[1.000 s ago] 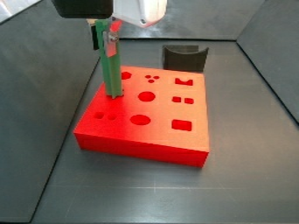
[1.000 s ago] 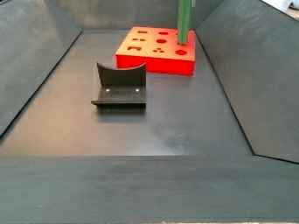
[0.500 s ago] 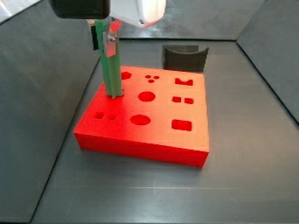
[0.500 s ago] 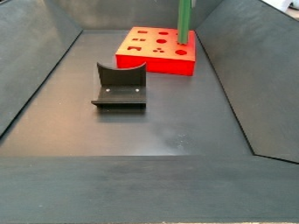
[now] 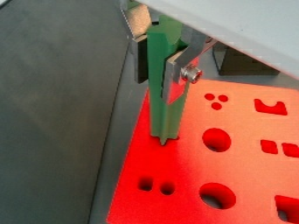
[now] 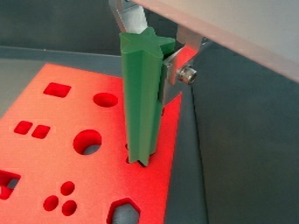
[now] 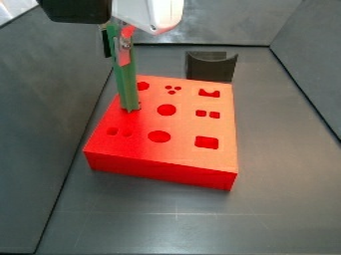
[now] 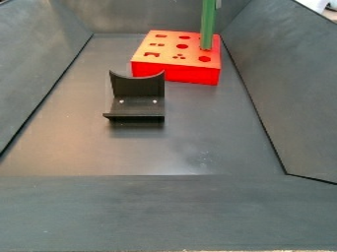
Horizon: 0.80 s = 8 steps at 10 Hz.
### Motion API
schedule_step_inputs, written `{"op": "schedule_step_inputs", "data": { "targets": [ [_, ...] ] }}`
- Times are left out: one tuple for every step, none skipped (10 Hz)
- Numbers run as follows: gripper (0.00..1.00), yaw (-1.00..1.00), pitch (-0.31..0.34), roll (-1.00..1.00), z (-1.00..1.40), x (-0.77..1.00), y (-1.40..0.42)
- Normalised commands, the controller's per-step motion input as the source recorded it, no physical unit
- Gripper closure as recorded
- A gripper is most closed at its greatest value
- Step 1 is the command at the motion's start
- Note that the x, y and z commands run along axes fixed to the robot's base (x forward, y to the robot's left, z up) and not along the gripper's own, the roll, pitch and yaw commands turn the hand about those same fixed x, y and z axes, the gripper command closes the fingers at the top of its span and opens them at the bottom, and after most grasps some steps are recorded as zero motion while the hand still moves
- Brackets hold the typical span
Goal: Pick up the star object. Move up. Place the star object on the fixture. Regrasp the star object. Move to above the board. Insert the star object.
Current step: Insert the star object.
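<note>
The star [image 7: 127,78] stands upright on the board [image 7: 186,134], its long axis running straight up and down, and the coming move turns on that axis lining up with the hole beneath it. The gripper [image 5: 163,63] sits directly above the board's edge region and clamps the star near its upper end; in both wrist views a silver finger [image 6: 177,66] presses against the green side, so the gripper is narrow and holding the piece. The star hangs straight down from the gripper, not off to a side.

In a wrist view the lower tip [image 6: 139,158] meets the red surface at a dark opening, and it looks as though the tip has entered the hole's mouth, though how deep it sits cannot be told. In a side view the star [image 8: 208,25] rises from the board's right edge and runs out of the picture's top.

The fixture [image 8: 134,96] stands well apart from the board and is empty, so the regrasp step seems done. The judgement is that insertion is under way: the remaining travel is straight down along the star's own axis, and any tilt or twist of the star points against the hole's edges could jam it.
</note>
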Motion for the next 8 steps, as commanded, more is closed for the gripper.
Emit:
{"op": "schedule_step_inputs", "data": {
  "targets": [
    [1.0,0.0,-0.037,-0.09,-0.09,0.0,0.0],
    [1.0,0.0,-0.086,-0.13,-0.17,0.0,0.0],
    [1.0,0.0,-0.131,-0.19,-0.24,0.0,0.0],
    [1.0,0.0,-0.083,-0.11,-0.27,0.0,0.04],
    [1.0,0.0,-0.004,0.0,-0.14,0.02,0.0],
    [1.0,0.0,0.0,-0.02,-0.12,0.17,0.01],
    [1.0,0.0,0.0,-0.05,-0.17,0.35,0.0],
    [1.0,-0.01,0.0,-0.21,-0.19,0.51,0.11]
  ]
}}
